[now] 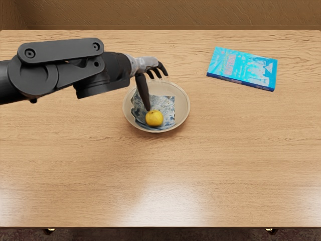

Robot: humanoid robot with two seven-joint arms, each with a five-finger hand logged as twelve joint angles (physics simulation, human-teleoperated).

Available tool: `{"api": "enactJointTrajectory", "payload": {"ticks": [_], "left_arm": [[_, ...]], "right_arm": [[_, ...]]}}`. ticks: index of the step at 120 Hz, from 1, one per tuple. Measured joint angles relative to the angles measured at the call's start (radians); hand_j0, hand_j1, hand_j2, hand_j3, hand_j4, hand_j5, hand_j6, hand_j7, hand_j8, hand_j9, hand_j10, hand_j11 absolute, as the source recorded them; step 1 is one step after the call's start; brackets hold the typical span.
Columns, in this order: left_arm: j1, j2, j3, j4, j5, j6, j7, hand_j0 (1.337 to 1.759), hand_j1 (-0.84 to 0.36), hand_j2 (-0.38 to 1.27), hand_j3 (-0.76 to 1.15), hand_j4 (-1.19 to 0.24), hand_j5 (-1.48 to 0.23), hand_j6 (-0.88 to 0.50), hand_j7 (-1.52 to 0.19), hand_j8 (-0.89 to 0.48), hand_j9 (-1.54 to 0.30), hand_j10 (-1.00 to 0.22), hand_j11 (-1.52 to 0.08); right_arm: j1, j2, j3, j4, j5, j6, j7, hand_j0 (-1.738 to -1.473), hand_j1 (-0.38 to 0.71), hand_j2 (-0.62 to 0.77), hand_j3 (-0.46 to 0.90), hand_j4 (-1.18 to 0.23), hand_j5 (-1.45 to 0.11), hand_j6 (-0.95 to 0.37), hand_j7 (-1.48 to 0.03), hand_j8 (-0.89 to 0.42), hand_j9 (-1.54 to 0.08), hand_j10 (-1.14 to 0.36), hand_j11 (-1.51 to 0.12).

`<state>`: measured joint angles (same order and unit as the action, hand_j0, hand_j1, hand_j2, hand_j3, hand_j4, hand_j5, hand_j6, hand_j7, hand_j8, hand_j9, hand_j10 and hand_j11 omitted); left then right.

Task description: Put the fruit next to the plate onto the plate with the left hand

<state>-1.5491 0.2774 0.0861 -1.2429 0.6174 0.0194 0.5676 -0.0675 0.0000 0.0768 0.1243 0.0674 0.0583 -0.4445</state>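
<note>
Simulated home-like room, wide wooden table (225, 165), tan textured wall (175, 12) behind, patterned plate (183, 98), turquoise book (242, 68) lying flat

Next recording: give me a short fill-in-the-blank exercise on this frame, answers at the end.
1. The fruit lying on the plate is ____ in colour.
2. The arm of the robot hand over the plate's rim enters from the picture's ____ edge.
3. The blue ____ lies apart from the plate, toward the far right of the table.
Missing words: yellow; left; book.
</note>
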Motion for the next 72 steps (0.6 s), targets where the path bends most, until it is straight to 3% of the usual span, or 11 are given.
{"api": "enactJointTrajectory", "payload": {"ticks": [20,48,72], "left_arm": [[0.027,0.118,-0.111,0.0,-0.144,-0.179,0.0,1.658,0.21,0.06,0.0,-0.12,-0.16,-0.12,-0.16,-0.11,-0.16,-0.12,-0.16],[0.06,0.299,-0.228,-0.002,-0.434,-0.523,0.0,1.658,0.28,0.02,0.0,-0.06,-0.08,-0.06,-0.08,-0.05,-0.08,-0.06,-0.08],[0.141,0.465,-0.27,-0.016,-0.558,-0.615,0.0,1.658,0.31,0.01,0.0,-0.04,-0.05,-0.04,-0.05,-0.04,-0.05,-0.04,-0.05]], "right_arm": [[0.0,0.0,0.0,0.0,0.0,0.0,0.0,-1.658,-0.35,0.0,0.0,0.0,0.0,0.0,0.0,0.0,0.0,0.0,0.0],[0.0,0.0,0.0,0.0,0.0,0.0,0.0,-1.658,-0.35,0.0,0.0,0.0,0.0,0.0,0.0,0.0,0.0,0.0,0.0],[0.0,0.0,0.0,0.0,0.0,0.0,0.0,-1.658,-0.35,0.0,0.0,0.0,0.0,0.0,0.0,0.0,0.0,0.0,0.0]]}}
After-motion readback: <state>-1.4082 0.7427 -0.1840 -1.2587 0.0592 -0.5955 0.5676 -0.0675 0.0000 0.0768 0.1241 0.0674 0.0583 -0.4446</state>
